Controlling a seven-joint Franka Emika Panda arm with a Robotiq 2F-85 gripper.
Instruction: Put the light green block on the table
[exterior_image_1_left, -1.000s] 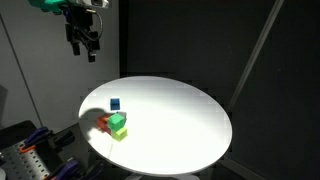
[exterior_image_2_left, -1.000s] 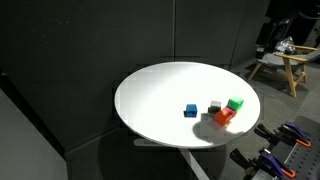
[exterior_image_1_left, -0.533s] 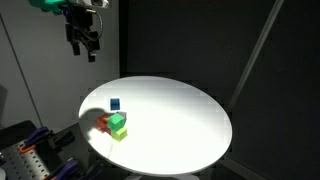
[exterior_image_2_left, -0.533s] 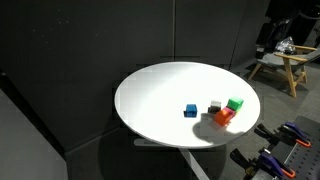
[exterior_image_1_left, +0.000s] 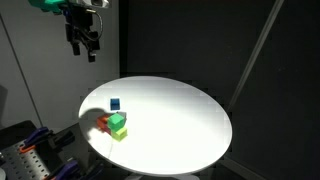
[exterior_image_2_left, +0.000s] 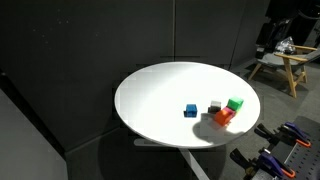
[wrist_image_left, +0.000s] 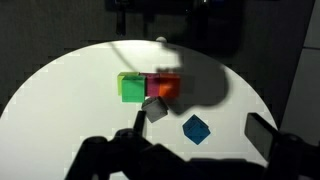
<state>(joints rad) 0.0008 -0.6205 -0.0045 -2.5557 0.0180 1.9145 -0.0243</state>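
Note:
The light green block (exterior_image_1_left: 117, 120) sits near the edge of the round white table (exterior_image_1_left: 180, 115), on top of a yellower lime-green cube (exterior_image_1_left: 120, 133) and beside a red cube (exterior_image_1_left: 105, 123). It also shows in an exterior view (exterior_image_2_left: 234, 103) and in the wrist view (wrist_image_left: 131, 87). My gripper (exterior_image_1_left: 82, 40) hangs high above the table's edge, well apart from the blocks. In the wrist view the gripper (wrist_image_left: 200, 125) is open and empty, with the blocks far below it.
A blue cube (exterior_image_1_left: 115, 103) and a small grey cube (exterior_image_2_left: 214, 106) lie on the table near the stack. Dark curtains surround the table. A wooden chair (exterior_image_2_left: 285, 65) is at the back. Tool racks (exterior_image_1_left: 35, 155) sit by the table's edge.

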